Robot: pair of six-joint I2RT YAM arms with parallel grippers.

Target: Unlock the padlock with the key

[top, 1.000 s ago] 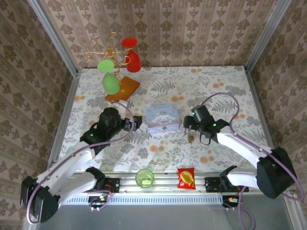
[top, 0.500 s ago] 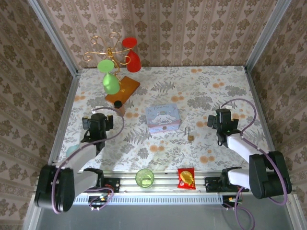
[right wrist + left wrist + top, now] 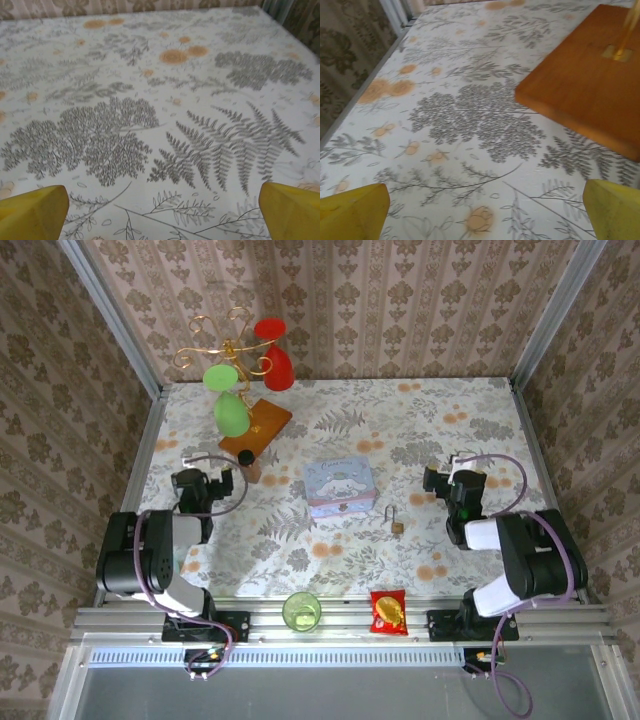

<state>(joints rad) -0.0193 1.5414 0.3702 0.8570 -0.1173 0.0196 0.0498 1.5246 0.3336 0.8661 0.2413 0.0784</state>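
The tiny brass padlock lies on the floral table just right of the pastel tin, its thin silver shackle pointing toward the back. I cannot make out a key at this size. My left gripper sits folded back at the left side, far from the padlock. In the left wrist view this left gripper is open, yellow fingertips wide apart over bare cloth. My right gripper rests to the right of the padlock, apart from it. The right wrist view shows the gripper open and empty.
A pastel cartoon tin stands mid-table. A wooden-based stand with red and green glasses is at the back left, a small capped bottle beside it. A green cup and red snack packet sit on the front rail.
Both arms have drawn back from the tin and folded toward the table's sides. The right gripper has left the padlock, which lies alone on the table.
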